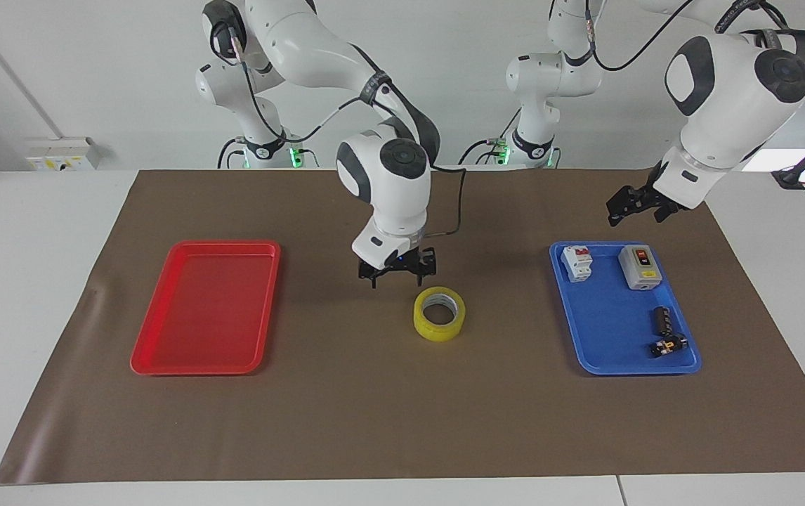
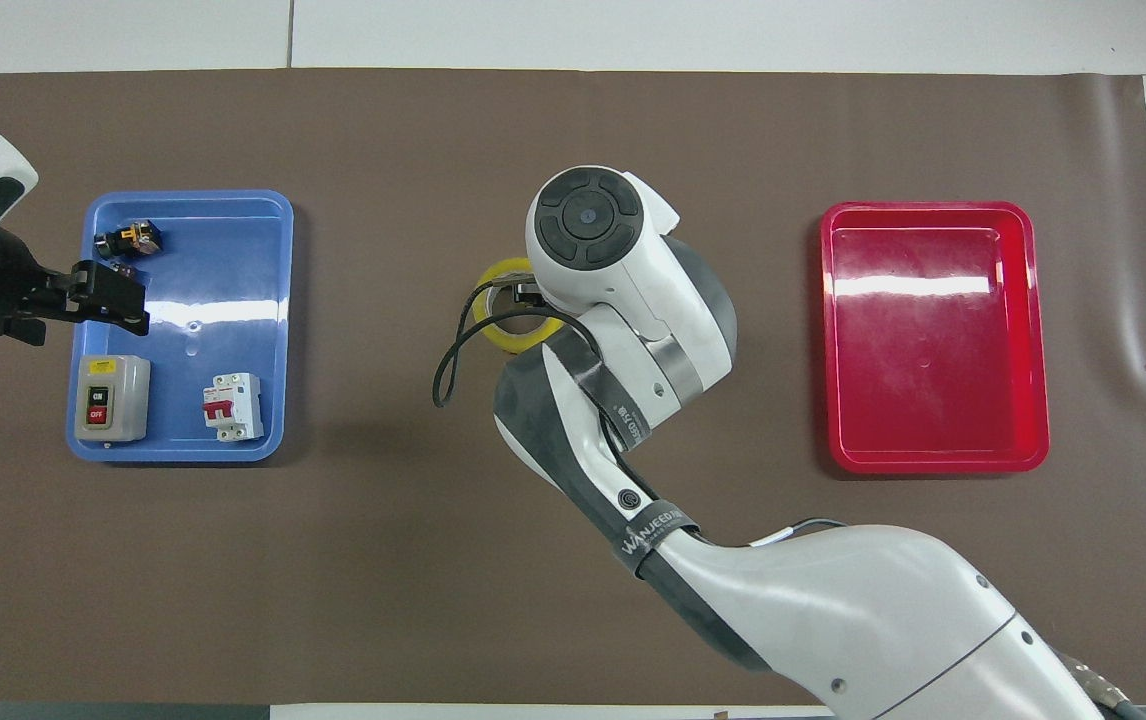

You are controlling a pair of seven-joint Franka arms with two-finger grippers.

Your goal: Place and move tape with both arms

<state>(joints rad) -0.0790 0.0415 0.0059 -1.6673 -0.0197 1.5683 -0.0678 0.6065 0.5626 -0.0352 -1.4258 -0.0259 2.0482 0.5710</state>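
Sitting flat on the brown mat (image 1: 374, 422) near the middle of the facing view is the tape (image 1: 439, 314), its open core facing up, between the red tray (image 1: 206, 307) at the frame's left and the blue tray (image 1: 624, 309) at its right. In the overhead view most of the yellow roll is showing at centre frame, with the right arm's wrist covering the rest.

The right gripper (image 1: 398, 270) is hanging just above and to the upper left of the roll in the facing view, pointing downward, its fingers spread wide and holding nothing; it is not touching the roll.

The left gripper (image 1: 633, 205) is hovering in the upper right of the facing view, high above the blue tray. It is carrying nothing, and its fingers are spread wide.

Lying in the blue tray are a grey switch box (image 1: 638, 266), a white circuit breaker (image 1: 577, 263) and two small dark parts (image 1: 665, 333) in the tray's lower right corner. The red tray is holding nothing.
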